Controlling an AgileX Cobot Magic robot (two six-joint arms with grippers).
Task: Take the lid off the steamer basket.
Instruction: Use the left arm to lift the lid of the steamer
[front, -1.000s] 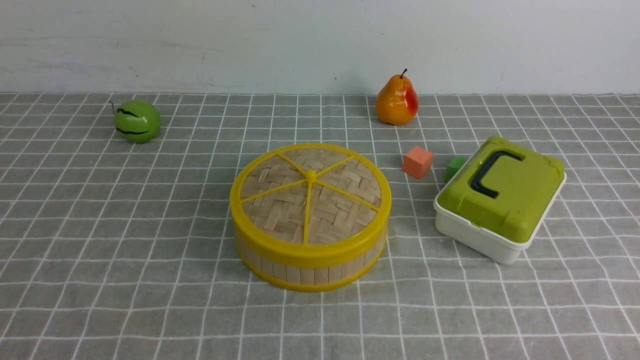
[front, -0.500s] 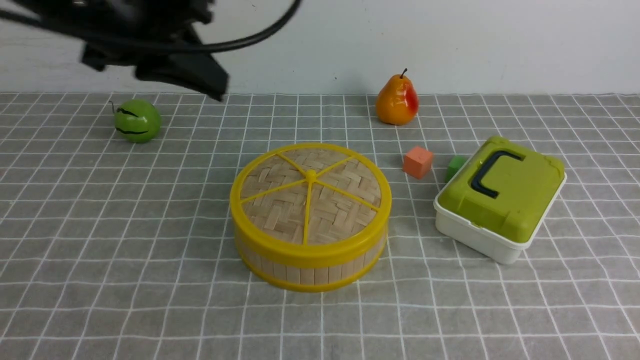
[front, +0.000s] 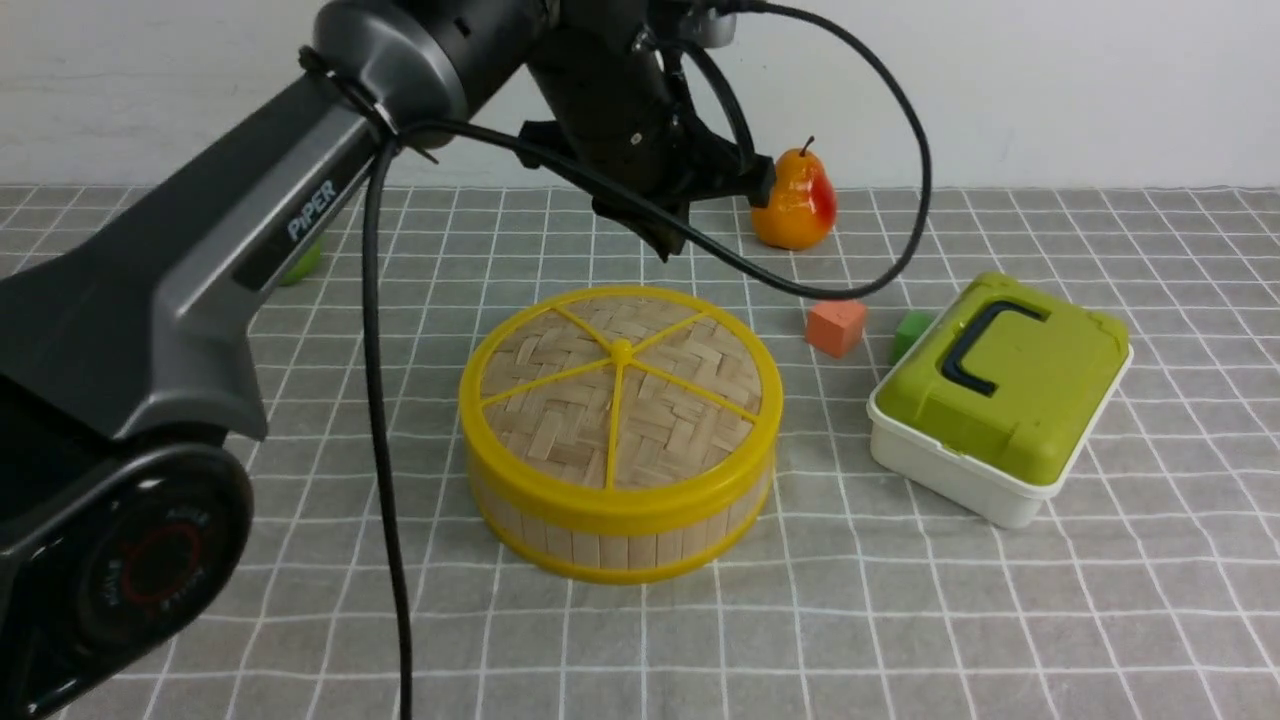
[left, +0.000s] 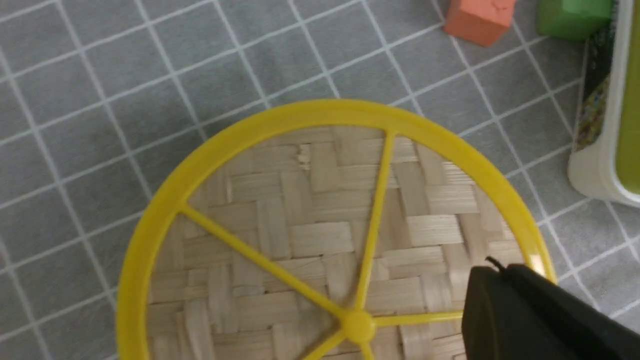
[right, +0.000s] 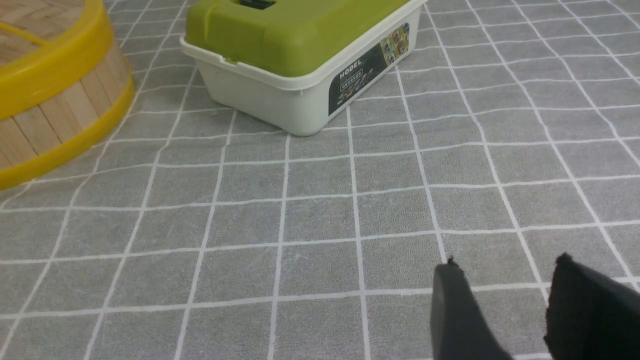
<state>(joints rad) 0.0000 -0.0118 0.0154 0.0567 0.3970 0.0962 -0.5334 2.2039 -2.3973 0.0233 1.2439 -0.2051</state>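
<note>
The lid (front: 620, 385), woven bamboo with a yellow rim, spokes and centre knob, sits closed on the steamer basket (front: 620, 545) at the middle of the cloth. My left gripper (front: 662, 243) hangs in the air above and behind the lid, not touching it. In the left wrist view its dark fingers (left: 500, 272) are pressed together, empty, over the lid (left: 300, 235) beside the knob (left: 356, 325). My right gripper (right: 505, 270) is open and empty, low over bare cloth, out of the front view. The basket wall (right: 55, 115) shows at that view's edge.
A white box with a green lid (front: 1000, 400) stands right of the basket, also in the right wrist view (right: 300, 65). An orange cube (front: 836, 324) and a green cube (front: 908, 332) lie behind it. A pear (front: 795, 205) is at the back. My left arm mostly hides a green ball (front: 305, 262).
My left arm has swung in from the upper left and its gripper is now above the back of the basket. The lid and basket have not moved.
</note>
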